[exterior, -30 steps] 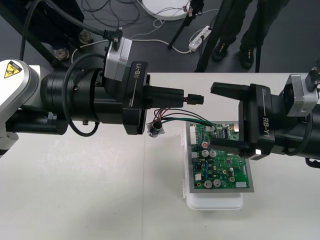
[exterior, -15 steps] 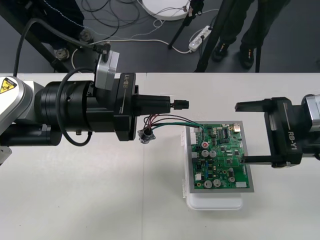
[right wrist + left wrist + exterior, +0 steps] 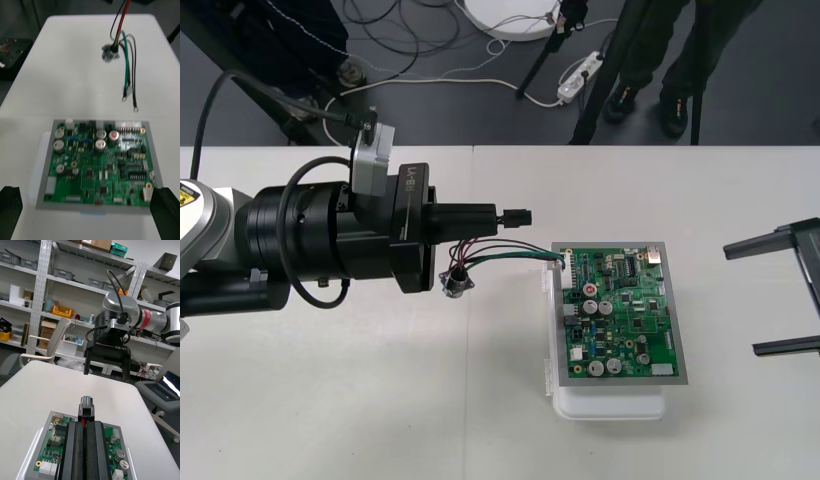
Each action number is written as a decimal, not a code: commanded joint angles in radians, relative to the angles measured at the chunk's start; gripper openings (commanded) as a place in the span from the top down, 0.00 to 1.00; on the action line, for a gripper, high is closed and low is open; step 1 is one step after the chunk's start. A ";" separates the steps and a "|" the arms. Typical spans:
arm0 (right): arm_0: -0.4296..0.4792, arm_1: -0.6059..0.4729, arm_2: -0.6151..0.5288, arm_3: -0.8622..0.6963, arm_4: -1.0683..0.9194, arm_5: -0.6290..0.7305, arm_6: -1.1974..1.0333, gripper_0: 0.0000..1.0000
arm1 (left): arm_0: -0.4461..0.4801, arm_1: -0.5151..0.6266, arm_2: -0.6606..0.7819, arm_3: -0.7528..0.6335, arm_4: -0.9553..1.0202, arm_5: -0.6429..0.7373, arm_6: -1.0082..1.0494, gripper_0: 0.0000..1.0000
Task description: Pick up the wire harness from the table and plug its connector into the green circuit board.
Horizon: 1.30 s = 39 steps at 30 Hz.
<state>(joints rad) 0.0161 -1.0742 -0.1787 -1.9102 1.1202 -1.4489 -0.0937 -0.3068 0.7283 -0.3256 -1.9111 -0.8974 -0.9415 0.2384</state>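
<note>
1. The left gripper (image 3: 498, 215) reaches in level over the tabletop (image 3: 330, 400), just left of the green circuit board (image 3: 620, 320) and near its far corner.
2. Its jaws are pressed together and clamped on the wire harness (image 3: 490, 250). The small black plug (image 3: 517, 215) sticks out past their tips and points toward the right arm.
3. In the left wrist view the plug (image 3: 85, 408) stands upright between the two closed jaws, raised above the board (image 3: 52, 444) and not seated in it.
4. Red, black and green wires (image 3: 505, 248) loop out from under the left gripper. The round metal socket (image 3: 455, 282) hangs at their low end, beside the gripper and left of the board. I cannot tell whether it touches the tabletop.
5. The green wires run on toward the board's far left corner. In the right wrist view their ring-tipped ends (image 3: 129, 103) lie just short of the board's edge, and contact cannot be judged.
6. The board sits flat on its white base (image 3: 610, 405), which shows along the near edge.
7. The right gripper (image 3: 742, 298) is at the tabletop's right side, well apart from the board and the harness. Its jaws stand wide apart with nothing between them.
</note>
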 commanded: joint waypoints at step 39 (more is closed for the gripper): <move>-0.079 0.091 0.286 -0.343 1.021 -0.030 -0.678 0.00 | -0.057 -0.168 -0.009 0.613 -0.037 -0.461 -0.590 1.00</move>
<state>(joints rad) -0.0109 -0.9897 0.0357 -2.2360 2.0987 -1.5030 -0.7205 -0.3082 0.5792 -0.2753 -1.3302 -0.9350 -1.3379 -0.2981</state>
